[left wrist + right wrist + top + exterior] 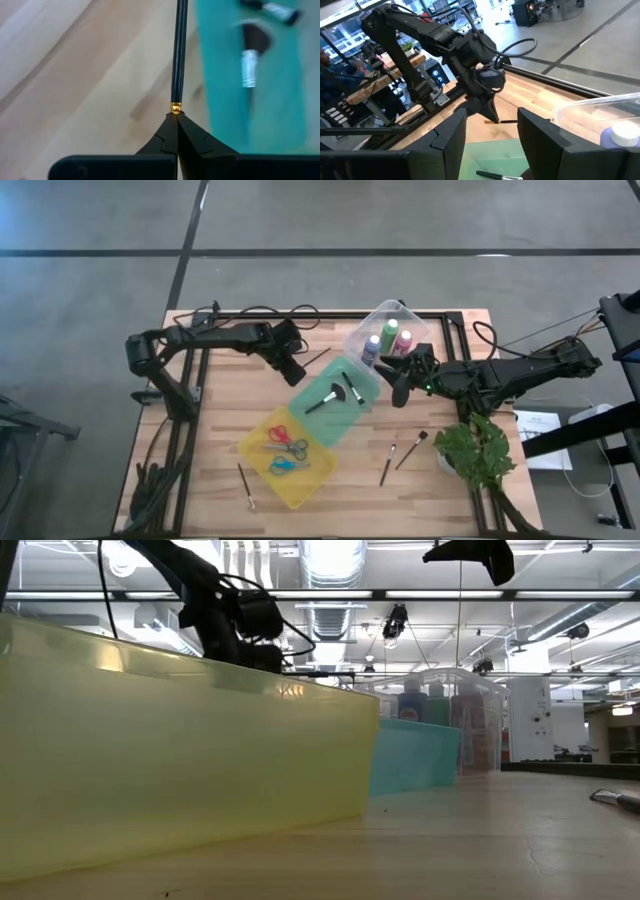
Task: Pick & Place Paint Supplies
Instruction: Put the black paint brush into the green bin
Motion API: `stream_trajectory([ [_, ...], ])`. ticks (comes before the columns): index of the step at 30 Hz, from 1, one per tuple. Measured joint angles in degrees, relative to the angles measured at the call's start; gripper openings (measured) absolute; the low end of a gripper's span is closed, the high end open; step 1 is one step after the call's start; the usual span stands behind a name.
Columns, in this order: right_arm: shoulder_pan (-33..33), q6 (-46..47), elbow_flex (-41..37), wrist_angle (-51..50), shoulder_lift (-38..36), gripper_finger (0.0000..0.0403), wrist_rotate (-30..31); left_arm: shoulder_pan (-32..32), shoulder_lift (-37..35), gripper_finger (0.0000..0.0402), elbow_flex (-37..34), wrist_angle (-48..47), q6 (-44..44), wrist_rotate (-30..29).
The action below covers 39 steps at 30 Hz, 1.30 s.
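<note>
My left gripper (298, 373) stands just left of the green bin (335, 405), shut on a thin dark-handled brush (318, 357). My right gripper (400, 388) hovers open near the green bin's right corner, beside the clear bin (400, 315); it holds nothing. The clear bin holds three paint bottles: green (390, 333), pink-red (403, 341) and blue-purple (371, 349). Brushes (335, 395) lie in the green bin. Red scissors (283, 435) and blue scissors (290, 465) lie in the yellow bin (250, 448). Three more brushes lie flat on the table (388, 463) (412, 450) (246, 485). My left gripper pinches the thin brush between its two fingertips at its gold-banded end (176, 106). The fingers point steeply down, across the brush, whose dark handle (179, 45) runs from the tips toward the far edge. The right wrist view shows the brush (508, 121) roughly level, close over the wood.
A leafy potted plant (478, 452) stands at the near right of the table, close under the right arm. The three bins run in a diagonal row across the middle. In the low view the yellow bin's wall (180, 760) fills the left. Cables run along the far edge.
</note>
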Motion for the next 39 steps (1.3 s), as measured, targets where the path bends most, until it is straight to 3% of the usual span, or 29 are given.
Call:
stream_trajectory([
  [11,-0.5,0.0,0.0,0.0,0.0,0.0171,0.0,-4.1,-4.8,0.0,0.1,1.9,-5.2,6.4],
  [21,-1.3,-0.2,0.0,-0.1,0.0,0.0171,0.0,-12.6,-1.3,0.0,0.0,10.3,-12.6,6.5],
  [39,-1.2,0.1,0.0,-0.2,0.0,0.0171,-0.1,-13.2,2.8,0.0013,0.0,13.6,-15.4,5.2],
])
